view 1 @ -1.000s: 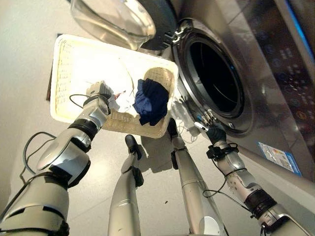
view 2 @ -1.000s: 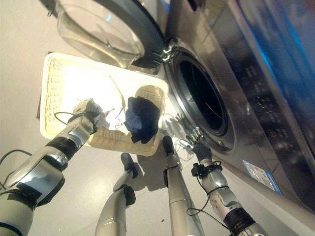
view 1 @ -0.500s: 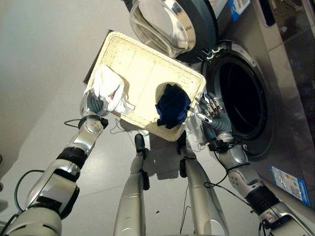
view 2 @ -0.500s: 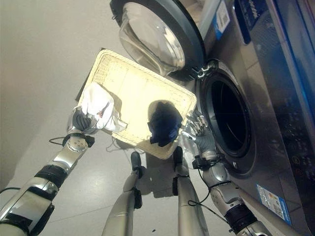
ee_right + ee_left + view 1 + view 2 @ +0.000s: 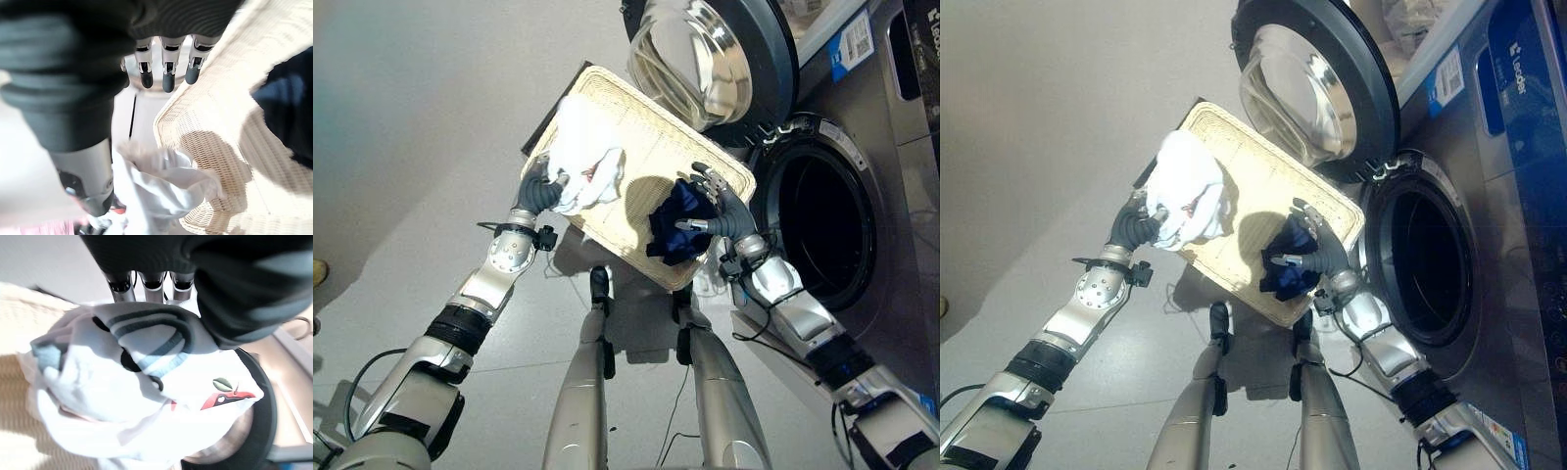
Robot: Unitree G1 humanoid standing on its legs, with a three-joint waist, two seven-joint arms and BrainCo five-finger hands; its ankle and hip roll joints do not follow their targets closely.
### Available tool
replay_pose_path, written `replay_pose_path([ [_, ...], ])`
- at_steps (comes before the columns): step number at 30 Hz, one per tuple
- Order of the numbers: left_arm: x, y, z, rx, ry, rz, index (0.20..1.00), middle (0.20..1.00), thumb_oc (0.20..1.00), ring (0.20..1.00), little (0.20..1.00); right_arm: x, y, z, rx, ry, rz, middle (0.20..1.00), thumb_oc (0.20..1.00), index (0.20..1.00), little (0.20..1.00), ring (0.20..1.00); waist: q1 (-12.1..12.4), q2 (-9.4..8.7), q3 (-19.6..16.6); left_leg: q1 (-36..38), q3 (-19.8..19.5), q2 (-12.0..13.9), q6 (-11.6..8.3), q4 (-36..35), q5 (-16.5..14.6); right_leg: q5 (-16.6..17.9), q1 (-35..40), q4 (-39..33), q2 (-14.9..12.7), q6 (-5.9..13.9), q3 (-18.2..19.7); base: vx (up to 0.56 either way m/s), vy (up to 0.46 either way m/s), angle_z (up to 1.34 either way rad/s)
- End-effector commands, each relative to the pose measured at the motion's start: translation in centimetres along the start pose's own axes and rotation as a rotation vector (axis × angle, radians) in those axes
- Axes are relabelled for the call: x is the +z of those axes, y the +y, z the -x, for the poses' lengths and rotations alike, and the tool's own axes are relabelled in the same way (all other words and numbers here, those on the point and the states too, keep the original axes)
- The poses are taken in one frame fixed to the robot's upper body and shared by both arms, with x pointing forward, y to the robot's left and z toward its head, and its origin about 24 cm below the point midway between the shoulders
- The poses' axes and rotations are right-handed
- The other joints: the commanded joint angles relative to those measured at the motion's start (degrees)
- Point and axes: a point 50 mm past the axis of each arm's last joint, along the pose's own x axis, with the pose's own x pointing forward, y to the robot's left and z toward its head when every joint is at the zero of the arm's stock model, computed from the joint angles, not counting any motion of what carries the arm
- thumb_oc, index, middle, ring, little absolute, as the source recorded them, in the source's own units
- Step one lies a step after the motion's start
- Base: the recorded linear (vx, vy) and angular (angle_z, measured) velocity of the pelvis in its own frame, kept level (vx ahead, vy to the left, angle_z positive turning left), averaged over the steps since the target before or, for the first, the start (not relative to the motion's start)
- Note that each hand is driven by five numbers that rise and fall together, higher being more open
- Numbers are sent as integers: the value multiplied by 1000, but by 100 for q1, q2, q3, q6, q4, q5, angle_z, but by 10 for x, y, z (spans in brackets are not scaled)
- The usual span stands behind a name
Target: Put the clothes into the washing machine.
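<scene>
A white garment [image 5: 585, 157] with a small red print [image 5: 230, 399] hangs bunched over the near left rim of a cream wicker basket [image 5: 651, 147]. My left hand [image 5: 536, 193] is shut on it, fingers curled into the cloth [image 5: 146, 396]. A dark blue garment [image 5: 671, 230] lies in the basket's right end, nearest the machine. My right hand [image 5: 724, 211] hovers just over it, open, with straight, spread fingers [image 5: 167, 78]. The right wrist view takes in the basket rim [image 5: 210, 112] and the dark garment [image 5: 293, 107].
The washing machine's round drum opening [image 5: 827, 235] gapes dark to the right of the basket. Its glass door [image 5: 700, 59] stands swung open above the basket's far end. Bare grey floor [image 5: 431, 117] spreads to the left.
The camera has shifted. My left hand has lifted the white garment from inside the basket to its rim. My right hand has gone from the drum's rim to over the dark garment.
</scene>
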Motion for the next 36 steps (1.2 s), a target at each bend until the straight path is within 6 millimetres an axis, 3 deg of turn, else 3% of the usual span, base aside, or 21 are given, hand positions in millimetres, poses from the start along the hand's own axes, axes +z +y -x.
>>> replay_pose_path([
  [1,44,-2,-9,-138,-226,144,200,200,200,200,200,22,-4,-8,60,-78,94,1000,1000,1000,1000,1000,-17,97,30,66,329,-540,100,392,-743,-88,254,-387,252,178,-230,-13,-4,11],
  [7,65,-24,-4,-342,-285,235,200,200,200,200,200,28,7,-16,179,-67,16,1000,1000,1000,1000,1000,79,186,30,138,315,-605,151,402,-788,-78,325,-398,168,206,-281,-13,1,8],
  [16,70,-40,-1,-434,-266,250,200,200,200,200,200,33,31,-15,251,-60,-286,1000,1000,1000,1000,1000,60,240,30,148,321,-638,192,305,-755,-28,316,-476,165,213,-218,-4,1,3],
  [22,69,-47,3,-500,-259,287,200,200,200,200,200,32,44,-11,323,-19,-368,1000,1000,1000,1000,1000,40,241,30,169,348,-629,192,236,-724,20,341,-570,176,210,-202,0,0,0],
  [29,64,-65,4,-543,-216,288,200,200,200,200,200,34,66,-4,457,28,-735,1000,1000,1000,1000,1000,-3,232,30,153,407,-597,194,195,-683,53,324,-614,185,192,-208,1,-3,-1],
  [36,51,-60,3,-451,-155,237,200,200,200,200,200,40,84,10,597,51,-1058,1000,1000,1000,1000,1000,-9,218,30,97,402,-591,187,183,-642,43,287,-599,193,192,-241,-2,-35,-2],
])
